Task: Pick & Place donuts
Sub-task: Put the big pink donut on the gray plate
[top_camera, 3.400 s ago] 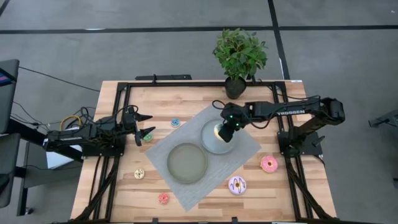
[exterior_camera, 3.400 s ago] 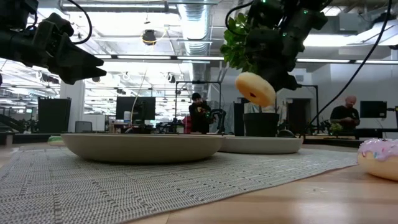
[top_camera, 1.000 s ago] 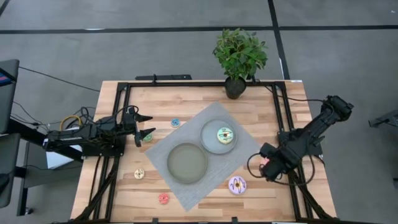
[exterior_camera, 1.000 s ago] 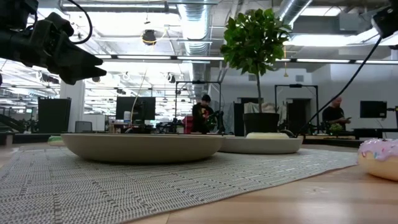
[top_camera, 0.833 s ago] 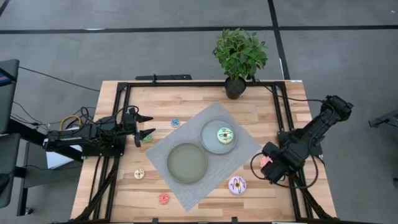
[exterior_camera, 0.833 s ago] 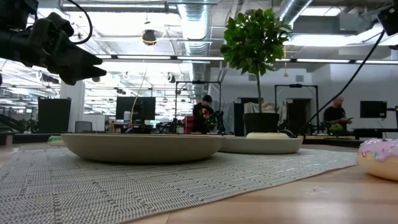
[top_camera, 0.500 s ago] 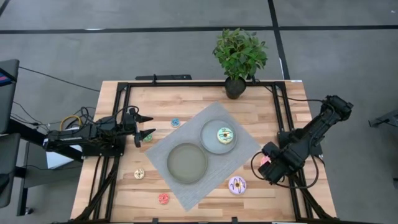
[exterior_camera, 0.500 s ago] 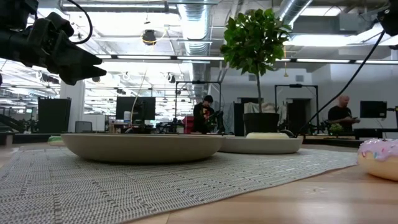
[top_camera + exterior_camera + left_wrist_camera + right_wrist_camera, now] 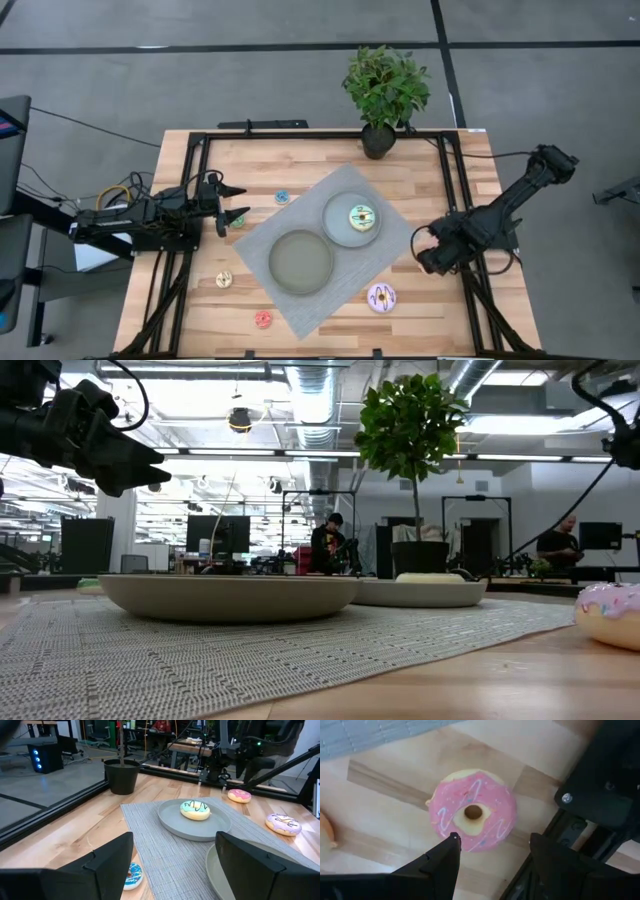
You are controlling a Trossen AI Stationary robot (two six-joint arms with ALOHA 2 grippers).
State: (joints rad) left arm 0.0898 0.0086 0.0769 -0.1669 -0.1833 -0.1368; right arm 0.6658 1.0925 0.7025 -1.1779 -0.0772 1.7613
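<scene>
The pink donut (image 9: 474, 810) lies flat on the bare wood near the table's right edge. My right gripper (image 9: 492, 845) hangs over it, open and pointing down, with a finger on either side of the donut's near rim. In the high view this gripper (image 9: 430, 258) hides the donut. The yellow-green donut (image 9: 362, 217) lies on the far plate (image 9: 335, 228). The purple-white donut (image 9: 381, 296) rests on the wood by the mat's near right edge. My left gripper (image 9: 236, 200) waits open at the table's left, beside the tiny green donut (image 9: 237, 221).
A second grey plate (image 9: 300, 262) sits on the grey mat (image 9: 400, 240). Tiny blue (image 9: 282, 197), yellow (image 9: 224, 279) and red (image 9: 263, 319) donuts lie on the wood left of and near the mat. A potted plant (image 9: 385, 90) stands at the far edge. Black frame rails (image 9: 470, 290) run beside the pink donut.
My right gripper has moved from over the far plate to above the pink donut. The gripper has shifted toward the table's right and near side, and it now covers the donut in the high view. The yellow-green donut has gone from my right gripper onto the far plate; the other donuts have kept still.
</scene>
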